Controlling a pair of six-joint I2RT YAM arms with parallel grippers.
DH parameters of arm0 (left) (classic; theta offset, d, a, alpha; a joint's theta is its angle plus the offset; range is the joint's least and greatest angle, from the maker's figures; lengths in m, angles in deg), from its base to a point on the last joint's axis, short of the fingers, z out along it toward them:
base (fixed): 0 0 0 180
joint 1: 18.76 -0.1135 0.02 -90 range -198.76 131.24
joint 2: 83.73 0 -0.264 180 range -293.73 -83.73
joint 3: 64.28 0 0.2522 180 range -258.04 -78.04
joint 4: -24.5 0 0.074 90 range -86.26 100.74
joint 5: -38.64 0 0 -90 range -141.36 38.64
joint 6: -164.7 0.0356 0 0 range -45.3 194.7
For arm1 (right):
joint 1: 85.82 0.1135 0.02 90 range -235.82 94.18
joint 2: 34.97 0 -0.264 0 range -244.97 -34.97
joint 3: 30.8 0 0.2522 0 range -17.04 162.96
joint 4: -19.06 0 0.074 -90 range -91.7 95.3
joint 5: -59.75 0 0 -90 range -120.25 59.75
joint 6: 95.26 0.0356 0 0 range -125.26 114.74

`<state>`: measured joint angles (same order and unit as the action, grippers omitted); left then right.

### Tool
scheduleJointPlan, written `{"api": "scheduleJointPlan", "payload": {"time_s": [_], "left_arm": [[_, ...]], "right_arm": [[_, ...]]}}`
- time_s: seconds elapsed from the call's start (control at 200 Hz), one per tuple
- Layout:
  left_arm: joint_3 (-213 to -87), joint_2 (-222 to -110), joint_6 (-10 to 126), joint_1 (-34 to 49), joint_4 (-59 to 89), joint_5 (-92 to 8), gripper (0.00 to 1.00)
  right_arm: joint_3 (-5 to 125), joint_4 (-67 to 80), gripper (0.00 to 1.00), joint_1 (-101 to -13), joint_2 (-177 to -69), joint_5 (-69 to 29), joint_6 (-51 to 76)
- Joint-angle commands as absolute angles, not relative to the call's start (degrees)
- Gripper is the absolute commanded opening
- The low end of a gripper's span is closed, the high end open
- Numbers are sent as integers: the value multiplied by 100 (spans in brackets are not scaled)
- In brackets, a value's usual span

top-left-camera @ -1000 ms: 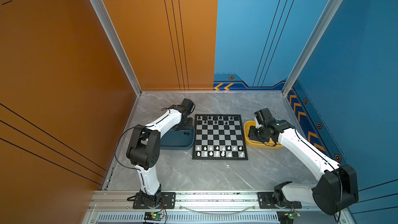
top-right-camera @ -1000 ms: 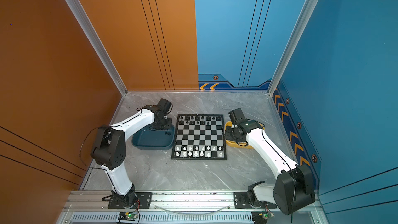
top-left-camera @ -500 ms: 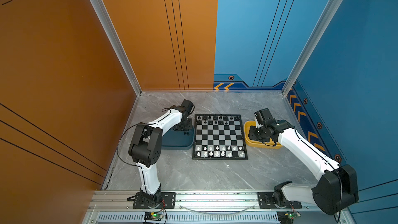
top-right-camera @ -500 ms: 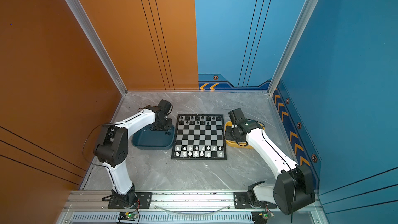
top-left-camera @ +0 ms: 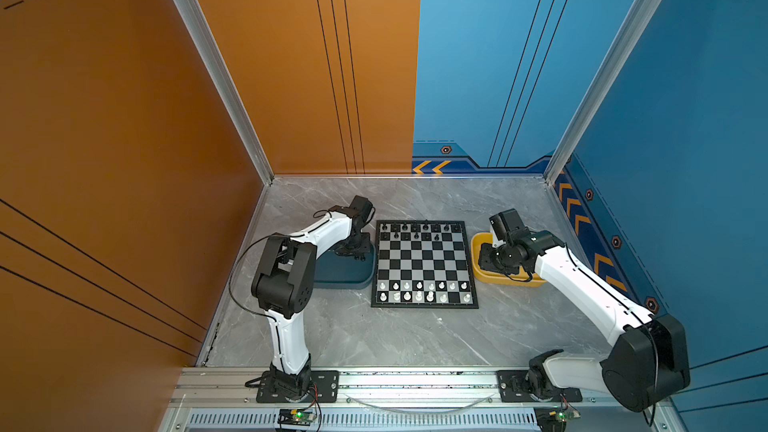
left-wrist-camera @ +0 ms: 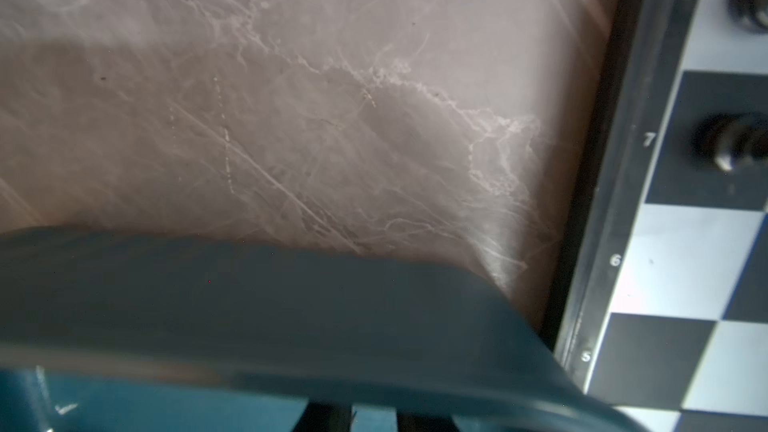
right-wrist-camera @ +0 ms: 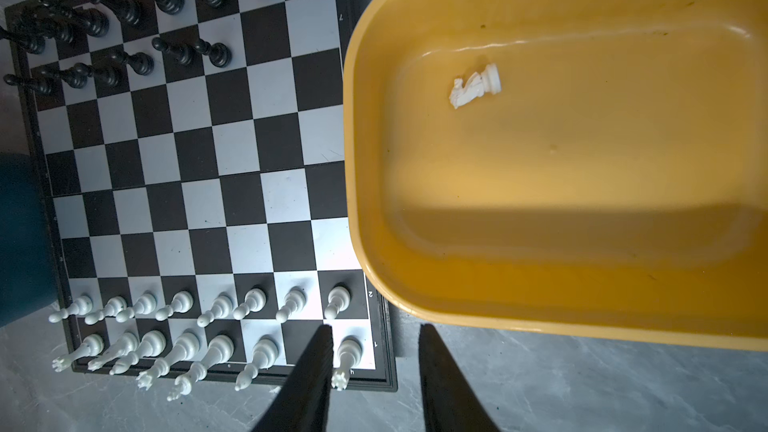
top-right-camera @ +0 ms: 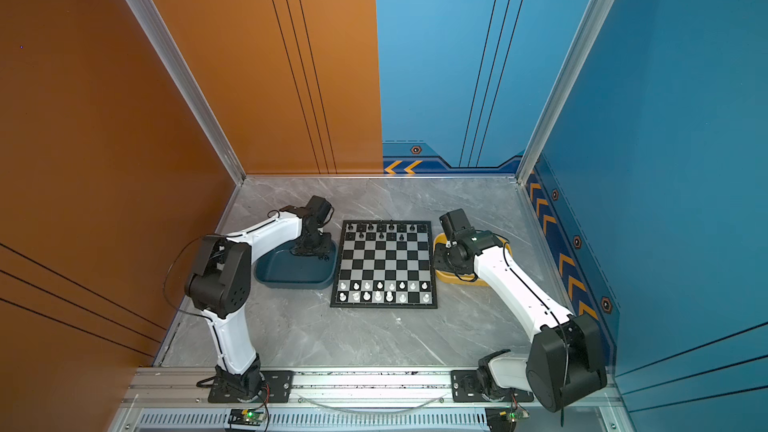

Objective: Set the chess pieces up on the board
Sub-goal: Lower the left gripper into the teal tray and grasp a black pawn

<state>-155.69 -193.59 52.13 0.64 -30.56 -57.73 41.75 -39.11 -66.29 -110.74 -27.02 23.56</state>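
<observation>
We have lowered the left gripper into the blue tray; the left gripper [top-left-camera: 354, 252] stays left of the board [top-left-camera: 424, 263], its grip hidden from us. Our right gripper [right-wrist-camera: 375, 328] idles with jaws apart, empty, so the white knight [right-wrist-camera: 473, 87] still lies right of the board, unplaced.

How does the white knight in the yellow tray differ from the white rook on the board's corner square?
The white knight lies on its side in the yellow tray; the white rook stands upright on the board. The knight has a horse head, the rook a notched crown. Both are small white pieces.
</observation>
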Motion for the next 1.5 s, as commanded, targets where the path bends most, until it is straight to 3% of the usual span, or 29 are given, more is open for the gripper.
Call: {"api": "scheduleJointPlan", "payload": {"time_s": [0.0,0.521,0.641,0.761,1.191,1.497], "left_arm": [[-15526,-19509,5126,22,-3093,-5657,20],[-15585,-19623,5110,57,-3088,-5586,15],[-15588,-19614,5114,57,-3094,-5593,11],[-15593,-19533,5132,57,-3102,-5563,0],[-15928,-18911,5219,218,-3594,-5857,0],[-17135,-18841,5411,983,-4137,-6343,0]], "right_arm": [[4323,-4048,37,-6595,-11135,-2815,2436],[4319,-4030,37,-6587,-11170,-2814,2431],[4331,-4024,37,-6587,-11179,-2814,2427],[4330,-4020,37,-6587,-11192,-2806,2421],[4321,-3982,37,-6587,-11205,-2777,2401],[4210,-3981,37,-6630,-11046,-2825,2374]]}}
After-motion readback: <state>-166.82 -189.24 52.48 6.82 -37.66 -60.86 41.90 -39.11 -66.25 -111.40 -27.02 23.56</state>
